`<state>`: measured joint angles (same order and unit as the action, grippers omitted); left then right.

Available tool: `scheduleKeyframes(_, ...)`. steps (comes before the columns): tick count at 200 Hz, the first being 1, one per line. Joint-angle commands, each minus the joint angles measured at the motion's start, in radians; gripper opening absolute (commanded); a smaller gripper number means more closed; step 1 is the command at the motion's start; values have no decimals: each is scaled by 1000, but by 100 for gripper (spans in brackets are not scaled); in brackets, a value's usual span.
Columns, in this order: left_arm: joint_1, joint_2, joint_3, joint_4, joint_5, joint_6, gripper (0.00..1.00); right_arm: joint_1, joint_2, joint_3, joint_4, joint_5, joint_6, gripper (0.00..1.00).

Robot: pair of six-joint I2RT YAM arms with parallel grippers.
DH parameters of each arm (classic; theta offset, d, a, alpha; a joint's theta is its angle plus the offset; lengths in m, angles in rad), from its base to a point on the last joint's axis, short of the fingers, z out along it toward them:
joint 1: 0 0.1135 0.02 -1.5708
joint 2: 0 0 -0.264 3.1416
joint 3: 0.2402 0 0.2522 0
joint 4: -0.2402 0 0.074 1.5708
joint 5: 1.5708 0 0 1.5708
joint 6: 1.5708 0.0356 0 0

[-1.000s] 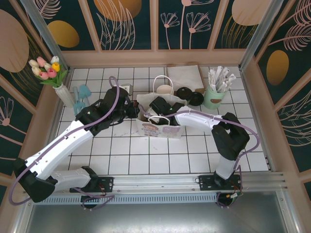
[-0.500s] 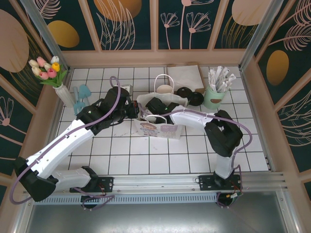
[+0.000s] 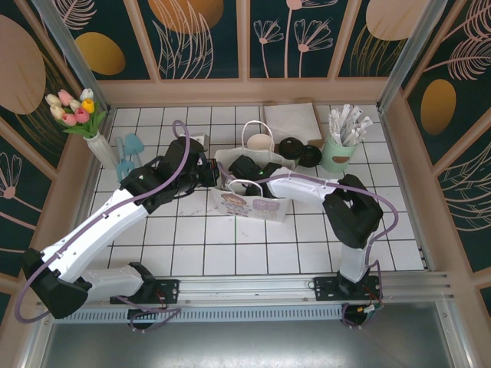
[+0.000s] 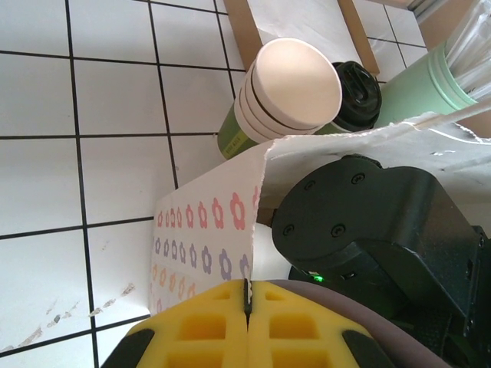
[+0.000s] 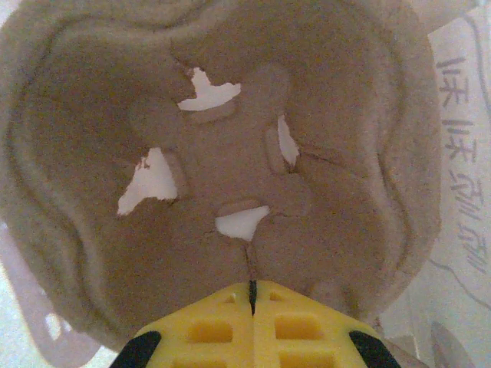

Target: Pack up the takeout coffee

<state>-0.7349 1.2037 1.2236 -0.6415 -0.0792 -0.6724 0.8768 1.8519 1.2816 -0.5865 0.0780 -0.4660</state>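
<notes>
The takeout cups (image 4: 288,88) are dark green with cream insides, nested upright on the tiles behind the bag, and stand at the back in the top view (image 3: 259,142). Black lids (image 3: 291,147) lie beside them, one lid (image 4: 357,88) touching the stack. My left gripper (image 4: 247,295) is shut on the left edge of the flower-printed paper bag (image 3: 249,201). My right gripper (image 5: 252,287) is down inside the bag, shut on a brown pulp cup carrier (image 5: 222,169). Its black body (image 4: 376,222) sits in the bag's mouth.
A pale mint cup of white sticks (image 3: 337,149) stands at the back right, next to a napkin tray (image 3: 291,119). A vase of tulips (image 3: 100,142) is at the back left. Wooden walls ring the tiled table (image 3: 230,245).
My right gripper has pushed further left and deeper into the bag, its elbow swinging left. The bag shifted slightly left. My left arm has held still.
</notes>
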Motion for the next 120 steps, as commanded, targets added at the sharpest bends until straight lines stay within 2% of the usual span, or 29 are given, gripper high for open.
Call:
scheduleKeyframes(1, -9, -4, 24, 28, 27, 26, 0, 22, 26, -38, -23, 108, 25, 0)
scheduleKeyframes(29, -9, 3, 37, 20, 8, 40, 0, 22, -19, -10, -15, 39, 55, 0)
scheduleKeyframes(63, -8, 1, 38, 15, -14, 44, 0, 22, -132, 15, -5, -40, 54, 10)
scheduleKeyframes(100, -8, -3, 39, 12, -17, 47, 0, 22, -233, 30, -2, -58, 64, 31)
scheduleKeyframes(120, -8, 0, 45, 11, -17, 47, 0, 22, -280, 36, 6, -58, 78, 39)
